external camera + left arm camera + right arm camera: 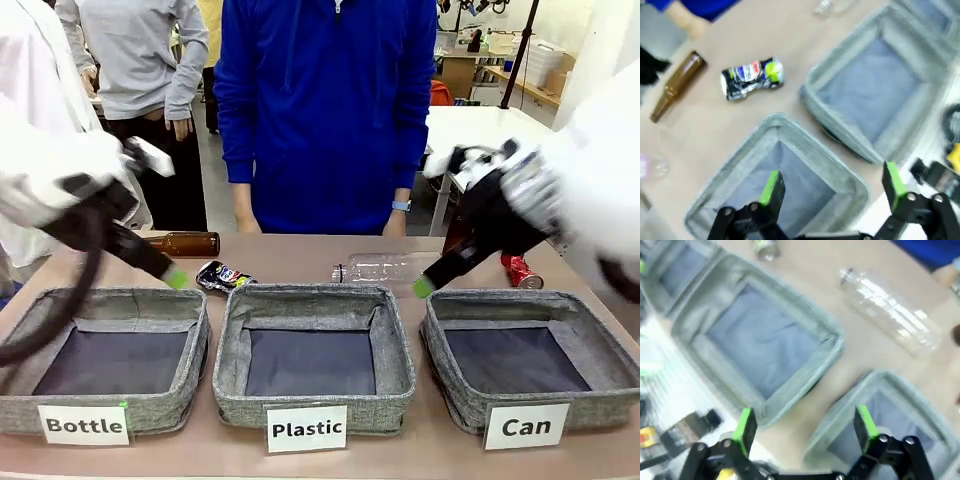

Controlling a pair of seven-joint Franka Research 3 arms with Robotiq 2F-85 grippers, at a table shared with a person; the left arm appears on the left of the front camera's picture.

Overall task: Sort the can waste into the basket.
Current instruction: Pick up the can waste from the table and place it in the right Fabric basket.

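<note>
Grey woven basket (590, 407), dark lining; blue-black can (222, 277), green end; red can (520, 271); brown bottle (190, 244)

We see our left gripper (833, 186) with its jaws wide apart. One finger hangs over the inside of a grey bin (775, 122) and the other just outside its rim. Beyond the fingertips a crushed dark can (752, 77) lies on the table (710, 130). A brown bottle (677, 85) lies farther out, and a second grey bin (840, 135) sits ahead of the outer finger.

Front looks across; both wrists overlook (close) the outer bins.
</note>
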